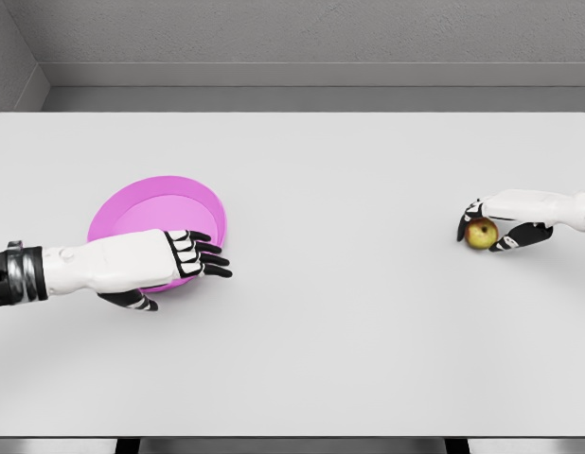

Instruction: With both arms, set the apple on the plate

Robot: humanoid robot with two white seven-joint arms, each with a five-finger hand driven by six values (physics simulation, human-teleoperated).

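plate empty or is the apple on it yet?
Empty. The pink plate holds nothing; the apple sits far right on the table, inside the right hand.

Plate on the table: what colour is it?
Pink-magenta plate, shown best in the head view.

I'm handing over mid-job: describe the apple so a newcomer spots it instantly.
Start at the white table and go to its far right side, well away from the pink plate at the left. There the right hand curls around the apple, the only small, round, yellow-green thing in view.
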